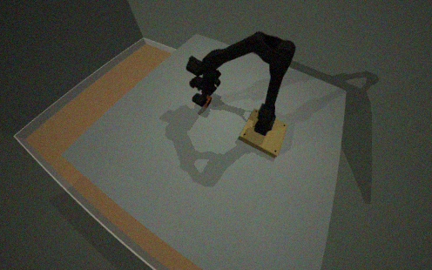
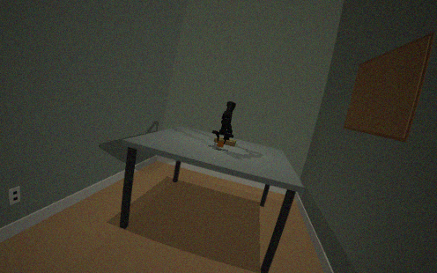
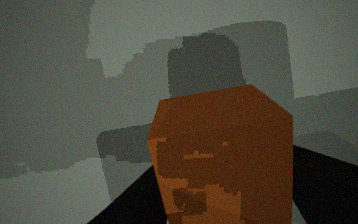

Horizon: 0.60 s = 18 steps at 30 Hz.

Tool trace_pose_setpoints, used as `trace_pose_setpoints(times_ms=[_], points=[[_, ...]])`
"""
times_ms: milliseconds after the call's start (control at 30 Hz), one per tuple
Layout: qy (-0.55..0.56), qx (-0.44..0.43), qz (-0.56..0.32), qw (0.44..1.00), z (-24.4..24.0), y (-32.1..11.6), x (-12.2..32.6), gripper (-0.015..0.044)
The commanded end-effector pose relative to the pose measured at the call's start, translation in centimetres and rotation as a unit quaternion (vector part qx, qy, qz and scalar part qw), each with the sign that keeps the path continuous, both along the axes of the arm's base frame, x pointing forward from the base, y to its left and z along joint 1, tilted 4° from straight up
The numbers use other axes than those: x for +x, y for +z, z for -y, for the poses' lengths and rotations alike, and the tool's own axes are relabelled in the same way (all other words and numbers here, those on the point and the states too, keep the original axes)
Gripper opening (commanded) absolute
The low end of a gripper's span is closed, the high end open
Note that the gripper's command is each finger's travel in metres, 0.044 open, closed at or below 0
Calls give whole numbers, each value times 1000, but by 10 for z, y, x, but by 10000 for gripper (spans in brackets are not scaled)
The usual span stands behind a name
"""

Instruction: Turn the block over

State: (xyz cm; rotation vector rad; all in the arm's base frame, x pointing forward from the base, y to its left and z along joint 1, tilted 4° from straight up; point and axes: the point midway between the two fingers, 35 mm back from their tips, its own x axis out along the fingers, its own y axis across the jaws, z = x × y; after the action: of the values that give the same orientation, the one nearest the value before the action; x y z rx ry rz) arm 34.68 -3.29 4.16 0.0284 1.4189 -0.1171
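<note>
Gripper (image 1: pixel 204 104) (image 2: pixel 221 140) (image 3: pixel 219 161) clamped on orange block (image 1: pixel 207 102) (image 2: pixel 220 143) (image 3: pixel 222 145), block over table (image 1: pixel 159 161) (image 2: pixel 205 158) (image 3: pixel 10 200), at about ten o'clock from yellow base plate (image 1: pixel 277 141) (image 2: pixel 233 143) in top view, marked side unclear.

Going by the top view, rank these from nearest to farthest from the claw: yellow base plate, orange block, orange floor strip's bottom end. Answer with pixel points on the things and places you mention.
1. Orange block (image 1: pixel 208 102) (image 2: pixel 220 143) (image 3: pixel 230 150): in the claw (image 1: pixel 203 104) (image 2: pixel 221 143).
2. Yellow base plate (image 1: pixel 277 131) (image 2: pixel 232 143): right.
3. Floor strip's end (image 1: pixel 181 262): bottom edge, beyond the table.
</note>
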Motion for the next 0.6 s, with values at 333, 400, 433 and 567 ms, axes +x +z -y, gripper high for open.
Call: trace_pose_setpoints(times_ms=[333,400,433,567], points=[[9,-11,111,994,0,1,-1,0],[10,-12,127,992,0,1,-2,0],[10,-13,134,991,0,1,-3,0],[12,-16,165,986,-1,2,-5,0]])
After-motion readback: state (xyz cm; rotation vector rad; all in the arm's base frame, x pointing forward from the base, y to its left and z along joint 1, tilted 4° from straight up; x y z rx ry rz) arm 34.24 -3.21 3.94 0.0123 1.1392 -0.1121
